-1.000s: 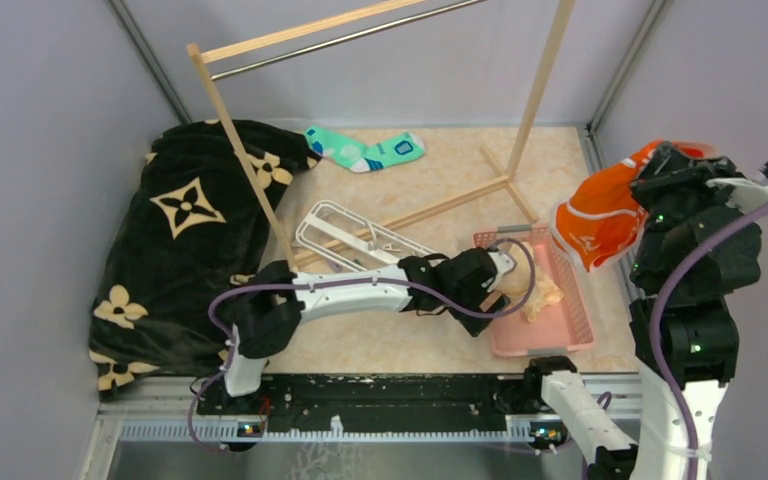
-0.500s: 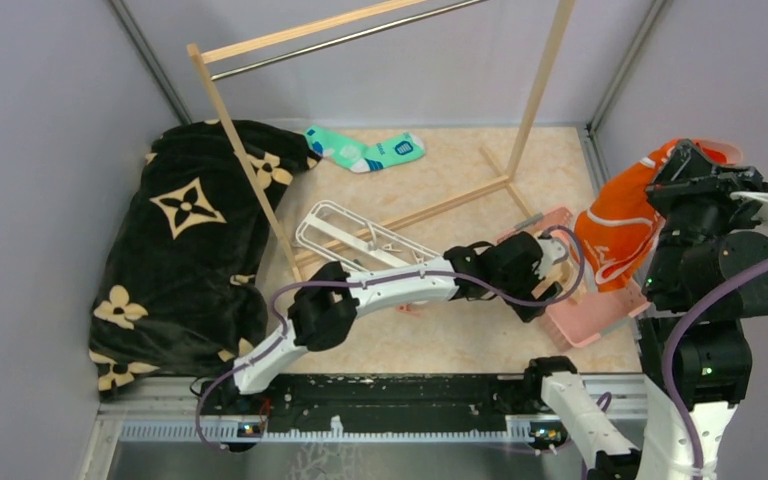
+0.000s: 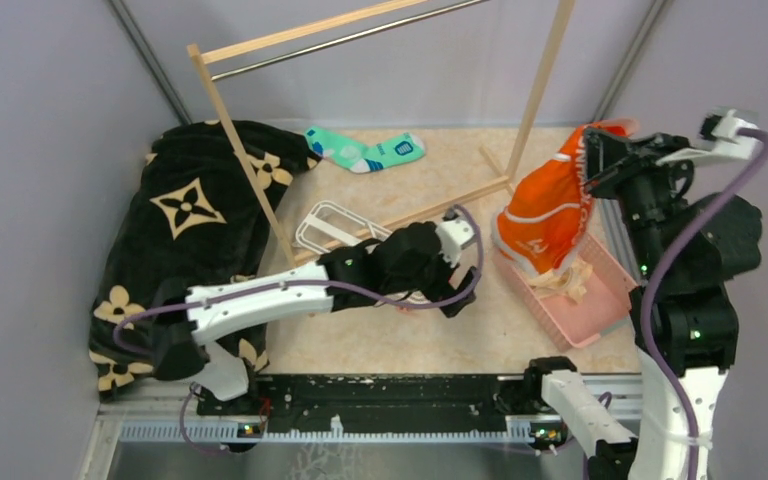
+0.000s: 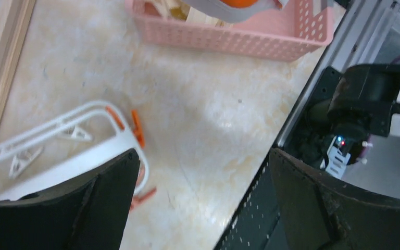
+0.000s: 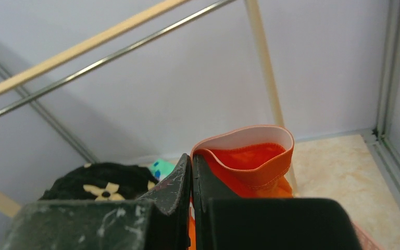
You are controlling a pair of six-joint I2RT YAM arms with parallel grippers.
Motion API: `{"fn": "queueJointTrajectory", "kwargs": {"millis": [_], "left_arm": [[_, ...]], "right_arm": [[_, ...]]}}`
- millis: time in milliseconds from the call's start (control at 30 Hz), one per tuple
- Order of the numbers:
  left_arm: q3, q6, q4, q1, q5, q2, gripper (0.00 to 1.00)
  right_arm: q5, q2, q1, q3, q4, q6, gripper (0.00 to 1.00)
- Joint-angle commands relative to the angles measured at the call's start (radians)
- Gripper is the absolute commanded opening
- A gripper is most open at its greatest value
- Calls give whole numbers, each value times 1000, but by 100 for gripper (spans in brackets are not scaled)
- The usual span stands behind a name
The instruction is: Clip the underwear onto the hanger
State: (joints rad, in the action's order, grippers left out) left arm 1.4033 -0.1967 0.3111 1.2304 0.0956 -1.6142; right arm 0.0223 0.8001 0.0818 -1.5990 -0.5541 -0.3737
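Reading the white waistband lettering on the underwear (image 3: 545,205) defeats us, as it is too small; a small white logo (image 3: 531,246) shows lower down. We see bright orange fabric with white trim hanging above the pink basket (image 3: 600,318). The right end effector (image 3: 600,158), its arm raised high, is clenched on the waistband. The left end effector (image 4: 203,155) hovers released, fingers spread wide, well above the bench (image 3: 430,340) near the white hanger (image 3: 325,222), which lies flat.

No readable text; white waistband lettering on underwear (image 3: 545,210) too small.
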Motion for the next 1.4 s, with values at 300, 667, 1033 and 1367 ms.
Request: {"fn": "queueJointTrajectory", "kwargs": {"millis": [300,667,1033,1367], "left_arm": [[-498,-316,180,-14,131,249,99],[-421,-234,59,-176,122,-43,99],[-180,-64,-47,-299,126,-262,99],[48,70,-89,-382,149,-413,99]], "right_arm": [[-206,68,32,183,-16,1,0],[-195,43,57,215,-20,14,0],[-240,-9,58,251,56,12,0],[-257,-22,58,266,66,17,0]]}}
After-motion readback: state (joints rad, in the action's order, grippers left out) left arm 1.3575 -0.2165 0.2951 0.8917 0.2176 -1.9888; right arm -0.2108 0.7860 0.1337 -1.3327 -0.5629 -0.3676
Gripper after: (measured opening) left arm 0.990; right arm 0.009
